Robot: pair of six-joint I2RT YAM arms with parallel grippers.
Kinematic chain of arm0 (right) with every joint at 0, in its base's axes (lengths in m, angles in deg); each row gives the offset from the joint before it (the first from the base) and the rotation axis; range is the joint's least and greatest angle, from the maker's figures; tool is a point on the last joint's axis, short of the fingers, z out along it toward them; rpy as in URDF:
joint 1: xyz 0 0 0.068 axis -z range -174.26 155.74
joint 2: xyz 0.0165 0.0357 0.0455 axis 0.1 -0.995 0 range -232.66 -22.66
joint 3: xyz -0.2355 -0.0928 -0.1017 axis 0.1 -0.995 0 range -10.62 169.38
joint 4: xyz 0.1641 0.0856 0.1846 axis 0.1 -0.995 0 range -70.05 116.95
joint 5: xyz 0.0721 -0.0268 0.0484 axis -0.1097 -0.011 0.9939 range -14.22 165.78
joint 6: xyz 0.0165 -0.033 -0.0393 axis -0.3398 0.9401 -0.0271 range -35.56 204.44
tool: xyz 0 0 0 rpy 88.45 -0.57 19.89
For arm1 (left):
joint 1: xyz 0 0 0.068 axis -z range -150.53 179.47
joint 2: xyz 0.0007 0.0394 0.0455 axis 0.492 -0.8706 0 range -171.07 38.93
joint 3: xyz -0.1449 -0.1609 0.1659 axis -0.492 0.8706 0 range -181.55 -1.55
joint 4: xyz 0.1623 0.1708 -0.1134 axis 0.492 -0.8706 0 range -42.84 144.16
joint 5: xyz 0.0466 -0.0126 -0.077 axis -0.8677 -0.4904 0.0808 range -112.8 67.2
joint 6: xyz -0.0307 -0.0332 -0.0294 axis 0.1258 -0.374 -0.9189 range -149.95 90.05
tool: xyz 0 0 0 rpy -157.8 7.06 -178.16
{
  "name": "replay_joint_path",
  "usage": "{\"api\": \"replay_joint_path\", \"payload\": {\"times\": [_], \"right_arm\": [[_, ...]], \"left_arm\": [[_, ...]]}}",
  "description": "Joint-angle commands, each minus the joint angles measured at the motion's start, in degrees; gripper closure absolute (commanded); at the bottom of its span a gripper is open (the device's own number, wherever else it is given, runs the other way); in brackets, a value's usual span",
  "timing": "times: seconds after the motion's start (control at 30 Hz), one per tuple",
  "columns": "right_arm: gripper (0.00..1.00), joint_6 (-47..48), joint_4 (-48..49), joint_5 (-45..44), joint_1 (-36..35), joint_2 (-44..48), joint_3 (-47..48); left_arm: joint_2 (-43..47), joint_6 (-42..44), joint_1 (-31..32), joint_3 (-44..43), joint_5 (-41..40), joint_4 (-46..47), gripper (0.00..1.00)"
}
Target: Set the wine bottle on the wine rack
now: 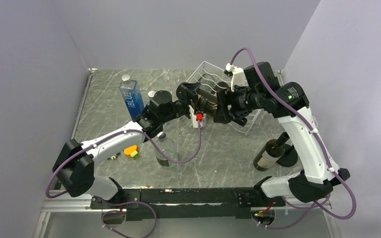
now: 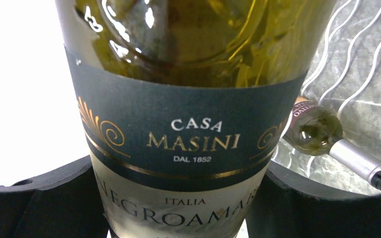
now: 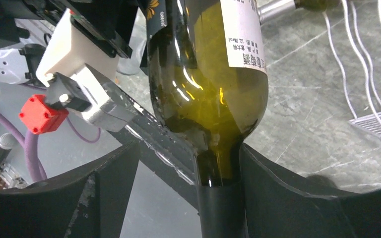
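Overhead, wine bottle [image 1: 207,103] mostly hidden — left pincer [image 2: 183,198] clamps its body, right pincer [image 3: 219,198] still open around its neck.

The grey marbled table [image 1: 218,158] carried the wine rack [image 1: 204,73] just behind the jaws. A blue bottle [image 1: 131,99] and a clear bottle [image 1: 164,151] stood left of them; a dark bottle [image 1: 268,154] lay to their right, nearer the bases.

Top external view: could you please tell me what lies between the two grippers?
The wine bottle fills that gap: the left gripper grips its labelled body, the right gripper is still open around its neck, clearest in the wrist views.
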Motion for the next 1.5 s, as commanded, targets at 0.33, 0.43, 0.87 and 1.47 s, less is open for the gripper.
{"api": "replay_joint_path", "payload": {"times": [0.33, 0.43, 0.87, 1.47], "right_arm": [[0.47, -0.06, 2.6, -0.12, -1.26, -1.1, -7.29], [0.58, -0.44, 2.92, -0.94, -1.3, -0.92, -8.14], [1.0, -3.77, 6.95, -7.58, -1.64, -0.29, -7.18], [1.0, -17.63, 21.94, -26.71, -1.66, 11.05, -9.43]], "left_arm": [[-0.04, 0.99, -0.31, -5.16, -2.38, 10.46, 0.99], [-0.52, 0.06, -0.42, -6.16, -3.78, 10.07, 0.99], [-0.63, -1.73, -0.76, -3.39, -5.97, 16.63, 0.37], [0.66, -4.12, -0.74, 1.04, -15.99, 20.66, 0.01]]}}
